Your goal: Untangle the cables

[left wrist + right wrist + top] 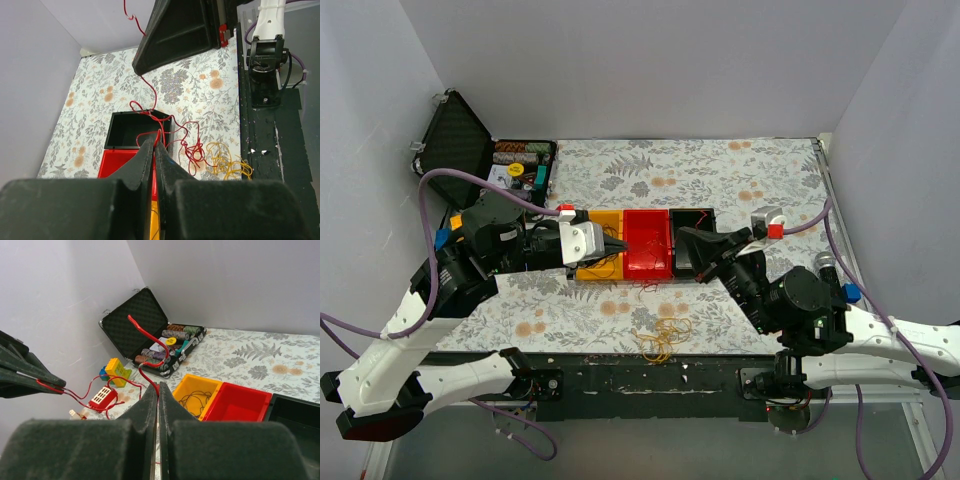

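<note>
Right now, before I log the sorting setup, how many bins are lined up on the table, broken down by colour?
Yellow-orange bin: 1
Red bin: 1
Black bin: 1
Total: 3

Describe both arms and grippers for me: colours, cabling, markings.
The left arm and right arm have white shells, black joints and a looping lilac cable. Each wrist carries a small red tab. The left gripper and right gripper have black wedge-shaped fingers.
</note>
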Controlling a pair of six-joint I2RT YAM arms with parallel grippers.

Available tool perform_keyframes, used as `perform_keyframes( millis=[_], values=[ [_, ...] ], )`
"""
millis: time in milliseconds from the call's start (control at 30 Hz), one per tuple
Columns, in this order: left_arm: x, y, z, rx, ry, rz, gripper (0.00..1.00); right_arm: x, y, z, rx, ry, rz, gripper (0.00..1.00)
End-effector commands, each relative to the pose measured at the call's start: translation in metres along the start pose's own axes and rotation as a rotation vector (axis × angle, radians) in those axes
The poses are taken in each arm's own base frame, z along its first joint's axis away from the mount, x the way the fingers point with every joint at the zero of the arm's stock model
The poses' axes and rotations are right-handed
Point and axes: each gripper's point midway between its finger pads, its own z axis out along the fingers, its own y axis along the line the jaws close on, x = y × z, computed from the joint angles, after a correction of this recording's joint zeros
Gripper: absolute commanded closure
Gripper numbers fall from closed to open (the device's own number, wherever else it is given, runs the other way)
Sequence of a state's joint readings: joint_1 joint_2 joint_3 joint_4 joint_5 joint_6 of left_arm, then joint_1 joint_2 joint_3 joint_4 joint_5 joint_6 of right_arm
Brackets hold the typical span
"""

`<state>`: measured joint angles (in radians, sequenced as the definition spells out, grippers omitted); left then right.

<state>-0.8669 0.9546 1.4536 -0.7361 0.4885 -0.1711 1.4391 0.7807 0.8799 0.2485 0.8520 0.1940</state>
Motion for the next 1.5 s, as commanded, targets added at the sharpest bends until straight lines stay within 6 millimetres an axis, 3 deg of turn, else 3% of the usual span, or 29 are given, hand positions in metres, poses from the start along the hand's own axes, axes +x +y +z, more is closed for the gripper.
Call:
perform_keyframes(
  millis=[0,200,467,700,867,900,967,1000,1200,1333,1467],
  values=[
    [0.001,-0.004,-0.006,0.007,0.001,0.019,0.99,-0.061,-0.009,-0.004,0.050,-0.127,0.028,0.99],
    [0.024,-0.008,-0.008,0.000,0.050,0.051,1.00,-0.101,-0.011,-0.008,0.068,-0.172,-0.012,0.99],
    [0.037,-0.012,-0.011,0.000,0.076,0.084,1.00,-0.112,-0.024,-0.015,0.102,-0.176,-0.064,0.99],
    [0.034,-0.006,-0.010,-0.021,0.068,0.103,1.00,-0.088,-0.027,-0.016,0.105,-0.116,-0.083,0.99],
    [0.028,0.003,-0.012,-0.065,0.061,0.124,1.00,-0.058,-0.049,-0.024,0.197,-0.038,-0.064,0.99],
    [0.027,0.005,-0.012,-0.076,0.059,0.117,1.00,-0.055,-0.048,-0.025,0.175,-0.039,-0.050,0.97],
    [0.022,0.006,-0.011,-0.074,0.045,0.111,1.00,-0.040,-0.045,-0.024,0.158,-0.009,-0.053,0.73],
    [0.019,0.006,-0.010,-0.068,0.038,0.110,1.00,-0.031,-0.044,-0.024,0.154,0.029,-0.063,0.67],
    [0.010,0.016,-0.001,-0.087,0.028,0.057,1.00,-0.005,-0.028,-0.021,0.083,0.096,-0.029,0.50],
    [0.000,0.040,0.001,-0.201,0.017,0.011,1.00,0.003,-0.031,-0.027,0.074,0.107,-0.001,0.34],
    [-0.005,0.067,0.004,-0.316,0.022,-0.035,1.00,0.004,-0.034,-0.033,0.059,0.105,0.033,0.27]
  ],
)
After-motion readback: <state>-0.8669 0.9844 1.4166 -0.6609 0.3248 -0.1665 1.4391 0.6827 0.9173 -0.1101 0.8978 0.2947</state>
